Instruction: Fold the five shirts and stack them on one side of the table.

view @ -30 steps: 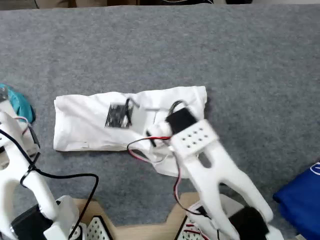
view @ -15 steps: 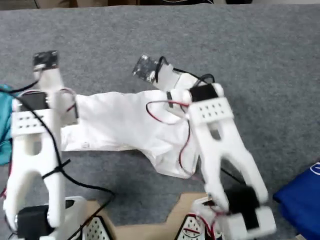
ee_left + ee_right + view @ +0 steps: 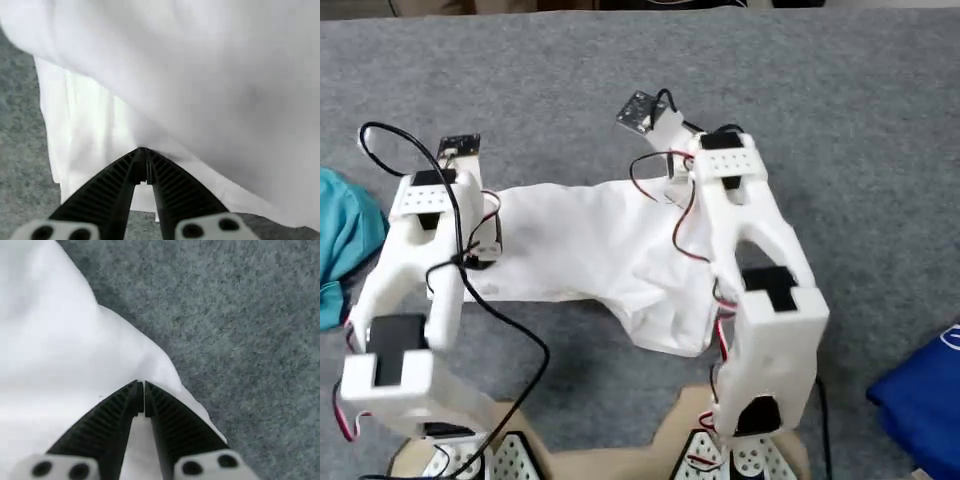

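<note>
1. The white shirt [image 3: 580, 250] lies rumpled on the grey table [image 3: 840, 120], stretched between the two arms. A loose flap sags off its near edge towards the arm bases.
2. The left gripper [image 3: 145, 159] is at the white shirt's left end. Its jaws are pressed together with white cloth under the tips, and a fold of the shirt hangs just beyond them.
3. The right gripper [image 3: 140, 390] is at the white shirt's far right corner, its jaws closed on the cloth's edge. Bare table lies just past the hem.
4. A teal shirt [image 3: 345, 235] lies bunched well to the left of the white shirt.
5. A blue shirt [image 3: 920, 390] lies well to the right of the white shirt, nearer the arm bases.
</note>
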Robot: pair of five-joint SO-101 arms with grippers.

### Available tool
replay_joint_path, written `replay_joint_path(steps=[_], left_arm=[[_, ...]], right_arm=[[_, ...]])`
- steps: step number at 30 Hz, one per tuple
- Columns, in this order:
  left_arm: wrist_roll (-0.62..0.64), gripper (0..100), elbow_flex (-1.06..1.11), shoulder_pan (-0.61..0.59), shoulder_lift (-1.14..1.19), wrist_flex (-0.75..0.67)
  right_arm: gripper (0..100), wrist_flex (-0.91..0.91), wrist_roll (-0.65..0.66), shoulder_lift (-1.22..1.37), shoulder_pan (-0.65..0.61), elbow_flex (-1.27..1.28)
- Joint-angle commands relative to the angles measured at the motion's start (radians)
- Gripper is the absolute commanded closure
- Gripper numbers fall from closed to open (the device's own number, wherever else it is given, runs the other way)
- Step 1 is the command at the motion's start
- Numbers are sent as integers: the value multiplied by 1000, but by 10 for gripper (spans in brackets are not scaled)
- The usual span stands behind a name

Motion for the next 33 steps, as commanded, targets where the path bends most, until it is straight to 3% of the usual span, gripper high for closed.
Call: replay_joint_path(steps=[1,13,20,28,33], left_arm=[[-77,981,-40,-31,36,-6],[-244,981,-48,-203,59,34],[-241,981,-109,-199,61,51],[-235,981,-362,-135,67,207],[-169,981,-462,-107,84,143]], right_arm=[[980,58,-5,67,30,-165],[980,348,-9,414,79,-699],[980,482,-34,501,79,-926],[980,710,-77,507,51,-1248],[980,836,-130,504,61,-1438]])
